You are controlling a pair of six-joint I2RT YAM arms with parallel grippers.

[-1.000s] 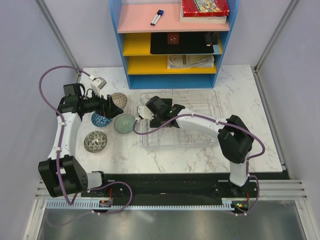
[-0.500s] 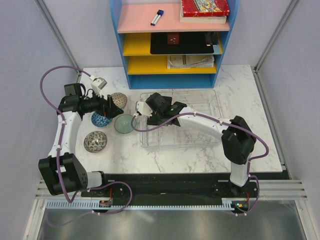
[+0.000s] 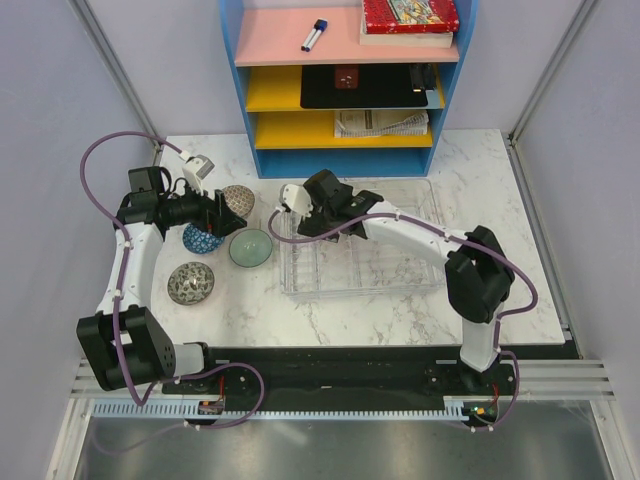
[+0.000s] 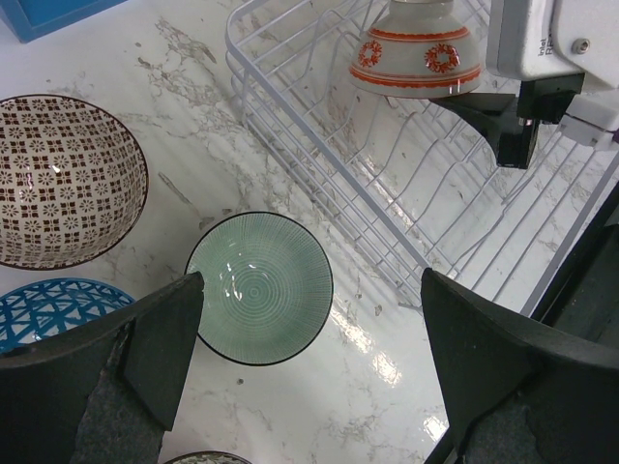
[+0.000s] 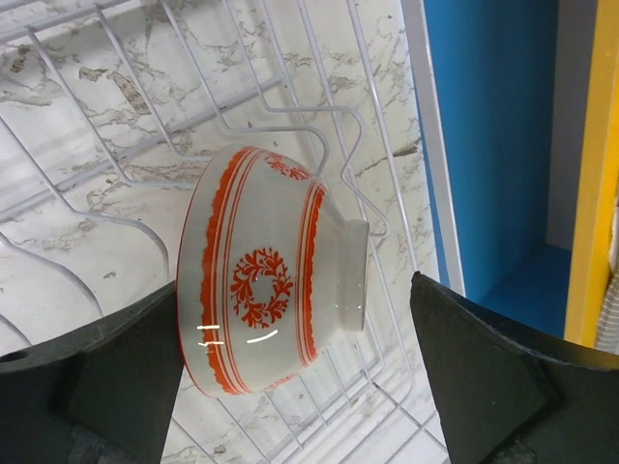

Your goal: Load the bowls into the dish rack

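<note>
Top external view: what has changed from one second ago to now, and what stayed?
The right gripper moved from the near left part of the dish rack toward its far left corner; its jaws stand open around the orange-red and white bowl, on edge in the rack. The left gripper, the green bowl and the other bowls on the table stayed put.

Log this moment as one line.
left end effector: open, empty | right end effector: open | orange-red and white ceramic bowl: on edge in white wire dish rack
</note>
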